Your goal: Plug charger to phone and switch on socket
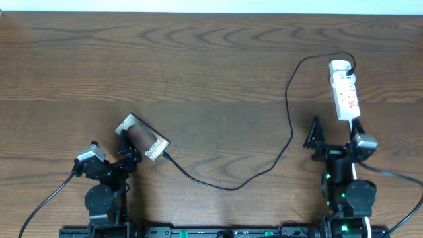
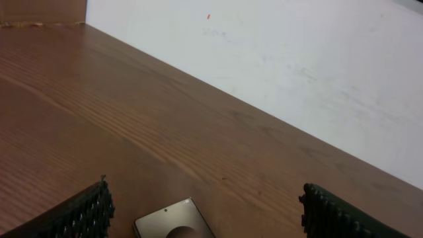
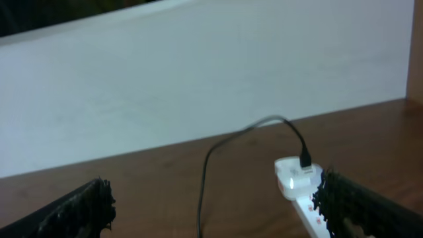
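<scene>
Left jaws are held wide open, well above the counter (image 1: 198,66), and nothing is gripped by them. The phone (image 1: 149,144) is laid flat and askew just ahead of them. In the left wrist view its near end is seen within the gap, closer to one finger than to the other and touched by neither.

Right jaws are likewise spread wide and empty. The socket (image 1: 345,89) is laid lengthwise ahead of them, with its near end just in front of the gap, toward the right-hand finger. Whether that finger is touching it cannot be told.

The charger (image 1: 291,125) is plugged by a small black head into the white plug head (image 3: 297,178) at the socket's far end. From there it is looped away from the right jaws, then run across the counter toward the left jaws. Its tip is seen against the phone's edge, on the side facing the right jaws. Whether the tip is seated cannot be told.
</scene>
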### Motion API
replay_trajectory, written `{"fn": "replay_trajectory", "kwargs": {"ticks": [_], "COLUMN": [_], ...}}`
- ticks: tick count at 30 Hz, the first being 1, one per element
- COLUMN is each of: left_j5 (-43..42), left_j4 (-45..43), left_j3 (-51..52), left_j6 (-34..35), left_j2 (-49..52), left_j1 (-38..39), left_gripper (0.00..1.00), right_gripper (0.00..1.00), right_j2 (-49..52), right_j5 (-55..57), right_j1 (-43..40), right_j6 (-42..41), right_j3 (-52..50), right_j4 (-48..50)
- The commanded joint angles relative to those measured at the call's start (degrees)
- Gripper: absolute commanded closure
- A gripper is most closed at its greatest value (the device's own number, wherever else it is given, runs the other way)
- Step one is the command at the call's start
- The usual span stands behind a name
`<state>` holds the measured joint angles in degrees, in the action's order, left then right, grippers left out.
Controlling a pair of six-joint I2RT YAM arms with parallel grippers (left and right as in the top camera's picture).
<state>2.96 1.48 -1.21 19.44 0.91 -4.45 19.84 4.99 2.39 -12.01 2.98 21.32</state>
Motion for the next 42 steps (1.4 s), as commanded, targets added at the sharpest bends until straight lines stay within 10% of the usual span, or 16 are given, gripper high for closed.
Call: {"fn": "replay_trajectory", "kwargs": {"ticks": [1, 6, 42], "left_j5": [0.94, 0.94, 0.94], "left_j4": [2.4, 2.4, 2.4], "left_j3": [0.96, 0.96, 0.96], "left_j6": [-0.57, -0.57, -0.57], "left_j2": [-0.28, -0.28, -0.28], "left_j1": [-0.31, -0.31, -0.31], "left_gripper": [0.12, 0.12, 0.12], "right_gripper": [0.01, 0.01, 0.01], "right_j2": [-7.13, -17.4, -19.54], "right_j5": [1.09, 0.76, -1.05], "right_j1": [0.2, 0.17, 0.24], "right_j6": [-0.83, -0.28, 2.4], "right_j3": [-2.69, -2.62, -2.67], "right_j4": [-7.54, -25.99, -25.27]}}
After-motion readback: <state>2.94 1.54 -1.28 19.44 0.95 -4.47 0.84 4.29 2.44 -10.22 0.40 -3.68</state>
